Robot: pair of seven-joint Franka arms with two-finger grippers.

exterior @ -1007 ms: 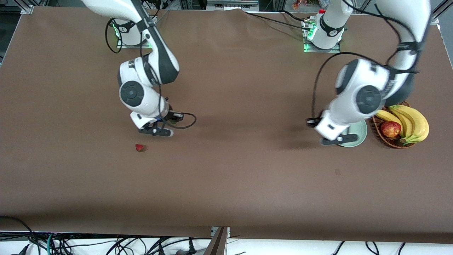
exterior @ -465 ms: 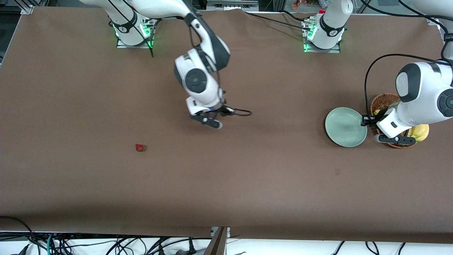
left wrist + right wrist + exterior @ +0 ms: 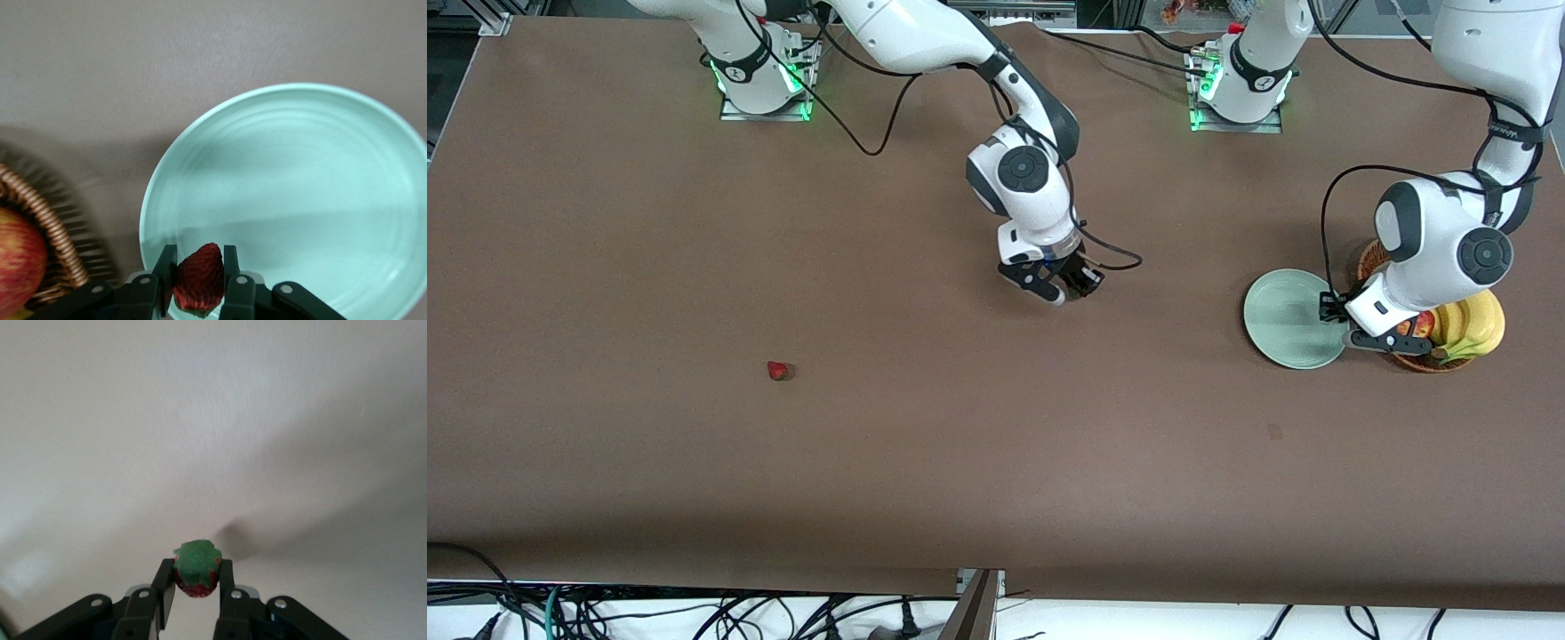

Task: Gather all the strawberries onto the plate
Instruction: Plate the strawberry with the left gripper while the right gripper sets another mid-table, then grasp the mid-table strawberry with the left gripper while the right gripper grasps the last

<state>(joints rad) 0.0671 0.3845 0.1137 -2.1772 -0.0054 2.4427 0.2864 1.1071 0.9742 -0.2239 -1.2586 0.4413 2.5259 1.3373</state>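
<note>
My left gripper (image 3: 199,261) is shut on a red strawberry (image 3: 199,279) and hangs over the rim of the mint-green plate (image 3: 287,193) on the side next to the basket. In the front view this gripper (image 3: 1369,340) sits at the plate's (image 3: 1285,316) edge. My right gripper (image 3: 197,581) is shut on a second strawberry (image 3: 196,569), green top showing, over bare table. Seen from the front, the right gripper (image 3: 1040,286) is above the table's middle. A third strawberry (image 3: 779,371) lies on the table toward the right arm's end.
A brown wicker basket (image 3: 1423,363) with bananas (image 3: 1476,324) and a red apple (image 3: 1421,324) stands beside the plate at the left arm's end. The basket rim (image 3: 57,233) and apple (image 3: 17,267) show close to my left gripper.
The right arm swept from near the loose strawberry to the table's middle, toward the plate. The left arm swung from over the plate out over the basket, then back to the plate's edge.
</note>
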